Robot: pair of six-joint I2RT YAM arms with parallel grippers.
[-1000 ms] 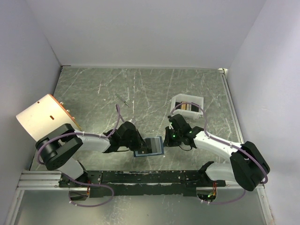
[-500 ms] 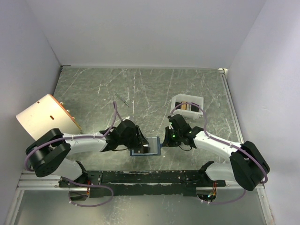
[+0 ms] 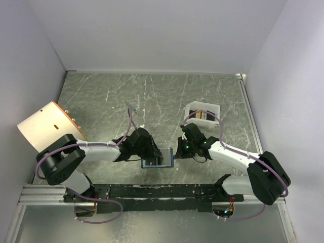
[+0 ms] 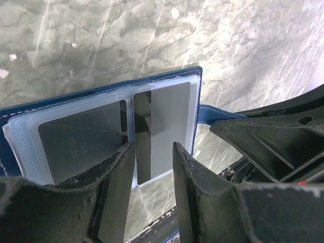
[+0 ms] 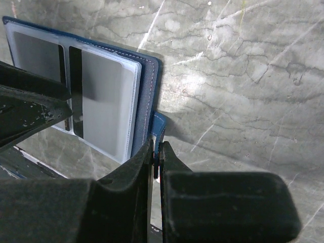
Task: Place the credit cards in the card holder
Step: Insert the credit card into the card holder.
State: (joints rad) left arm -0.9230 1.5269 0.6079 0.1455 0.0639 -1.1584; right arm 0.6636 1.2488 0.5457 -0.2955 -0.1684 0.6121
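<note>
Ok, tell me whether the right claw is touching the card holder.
Touching. The right wrist view shows the right claw shut on the blue tab of the card holder.

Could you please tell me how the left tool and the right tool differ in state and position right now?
The left tool stands open, while the right tool is shut. The left tool is poised over a card in a clear pocket of the card holder; the right tool pinches the snap tab at the card holder's edge. Both have dark fingers and work on the same open card holder.
</note>
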